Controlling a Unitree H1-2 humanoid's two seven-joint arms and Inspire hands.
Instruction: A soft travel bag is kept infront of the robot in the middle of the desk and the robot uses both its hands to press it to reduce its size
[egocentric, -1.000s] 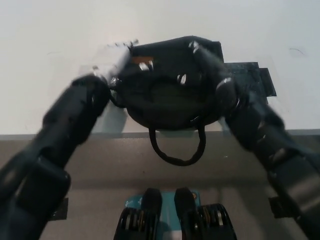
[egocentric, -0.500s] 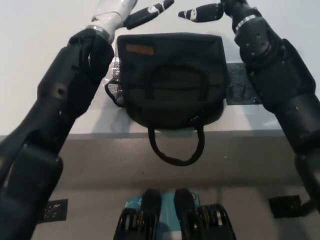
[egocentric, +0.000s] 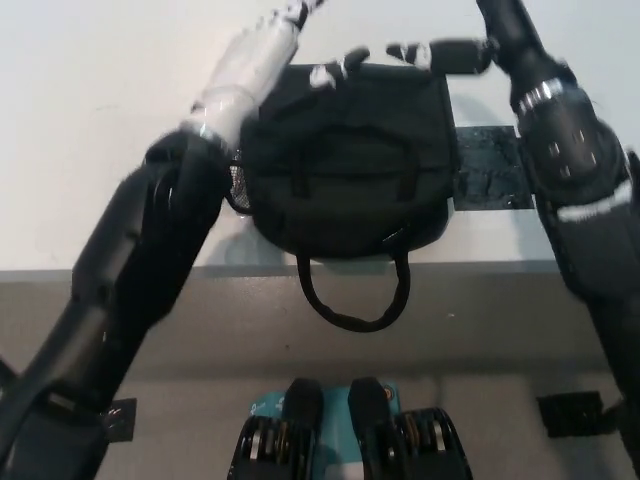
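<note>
Head view: you get one steep look down at the desk; rest follows from it.
Bag: black soft travel bag (egocentric: 345, 165) lies flat mid-desk, near front edge, on the white desk (egocentric: 90, 130). Top carry handle lies across its upper face; a second strap loop (egocentric: 352, 295) hangs over the desk edge twd the robot.
Left hand: left hand (egocentric: 300, 10) is at the pic's top edge, up past the bag's far left corner, mostly cut off & blurred. Can't tell if fingers are spread or curled, or if it touches the bag. Pale forearm runs diag. down to a black upper arm at lower left.
Right hand: right hand (egocentric: 445, 55) is at the pic's top edge, upper right, fingers out of view, thumb extended & pointing twd pic left, light-tipped, grasping nothing. You see the thumb over the bag's rim; contact unclear.
Desk extras: dark tape patch (egocentric: 490, 165) just beside the bag's right side, partly under the right arm.
</note>
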